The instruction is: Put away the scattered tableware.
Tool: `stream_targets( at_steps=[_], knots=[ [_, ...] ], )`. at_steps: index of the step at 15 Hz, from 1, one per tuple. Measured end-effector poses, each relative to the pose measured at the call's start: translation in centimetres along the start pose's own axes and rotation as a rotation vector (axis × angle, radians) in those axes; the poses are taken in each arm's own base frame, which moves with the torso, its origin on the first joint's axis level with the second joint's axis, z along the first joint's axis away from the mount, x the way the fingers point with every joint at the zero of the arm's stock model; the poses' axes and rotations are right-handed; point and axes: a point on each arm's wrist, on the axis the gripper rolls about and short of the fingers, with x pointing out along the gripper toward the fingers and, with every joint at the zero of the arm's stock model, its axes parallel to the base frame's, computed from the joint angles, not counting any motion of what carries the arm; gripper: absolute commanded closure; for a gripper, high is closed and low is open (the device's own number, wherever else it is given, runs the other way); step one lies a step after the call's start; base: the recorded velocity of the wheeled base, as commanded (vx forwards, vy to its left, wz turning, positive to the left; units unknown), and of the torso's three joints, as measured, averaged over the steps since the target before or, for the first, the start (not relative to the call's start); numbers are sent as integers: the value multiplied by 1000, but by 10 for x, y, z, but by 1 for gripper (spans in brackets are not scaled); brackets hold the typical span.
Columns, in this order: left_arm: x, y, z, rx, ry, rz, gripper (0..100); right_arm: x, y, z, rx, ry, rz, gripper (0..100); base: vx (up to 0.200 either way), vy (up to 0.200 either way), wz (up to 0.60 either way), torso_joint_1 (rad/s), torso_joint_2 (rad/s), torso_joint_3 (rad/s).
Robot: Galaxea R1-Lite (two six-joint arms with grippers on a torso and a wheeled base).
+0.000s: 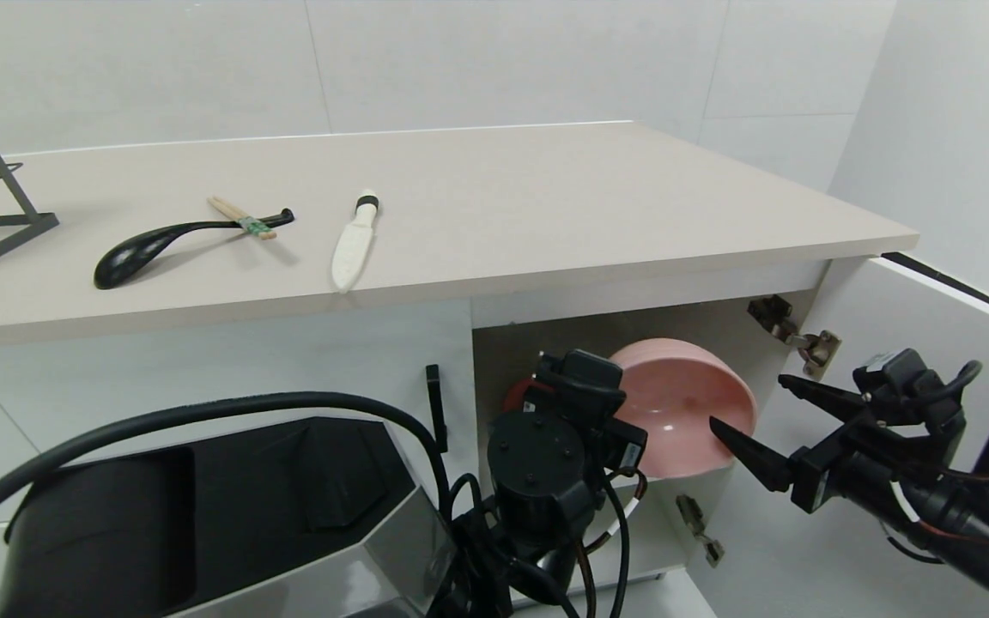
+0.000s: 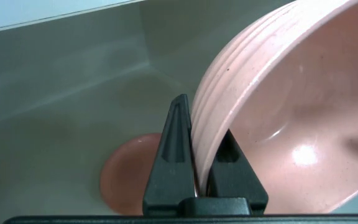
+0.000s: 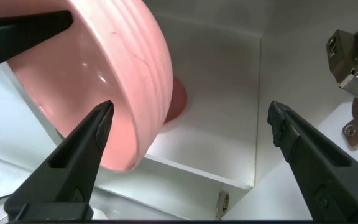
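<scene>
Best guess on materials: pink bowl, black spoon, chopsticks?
Pink bowl: likely glazed ceramic, possibly melamine. It has glossy highlights inside and a ribbed outer wall.
Black spoon: glossy black plastic or lacquer, judging by the sheen on the scoop end.
Chopsticks: pale bare wood or bamboo, going by the matte tan look. They are too small to show any grain.

— Above the right hand [image 1: 747, 401]?
— Pale surface [image 1: 563, 189], with tiled wall [image 1: 503, 60] behind.
— Just beside that hand?
— Open white door [image 1: 924, 318]; upper hinge [image 1: 795, 335] close above, lower hinge [image 1: 700, 530] beneath.
— Beyond it?
— White cabinet shelf [image 3: 204, 152].
— Far off to its left?
— Dark wire rack [image 1: 5, 233], standing at the surface's far end, well apart from the hand.
</scene>
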Motion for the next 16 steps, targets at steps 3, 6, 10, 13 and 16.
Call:
stream_targets(
  at_steps=[3,6,10,13,16],
  knots=[
    [1,-1,2,-13,-23,1,100,0,-2,0,3,1,-10,0,0,0,0,0,0,0],
    [2,-1,0,-11,-22,1,100,0,-2,0,3,1,-10,0,0,0,0,0,0,0],
    [-2,-9,-1,-15,-29,-31,100,0,-1,0,1,-1,-1,100,0,0,0,0,0,0],
    [-4,-13,-1,-18,-34,-49,100,1,1,1,1,-3,0,100,0,0,0,0,0,0],
    [-5,-12,0,-24,-45,-51,0,1,4,1,-3,-5,18,100,0,0,0,0,0,0]
  ],
)
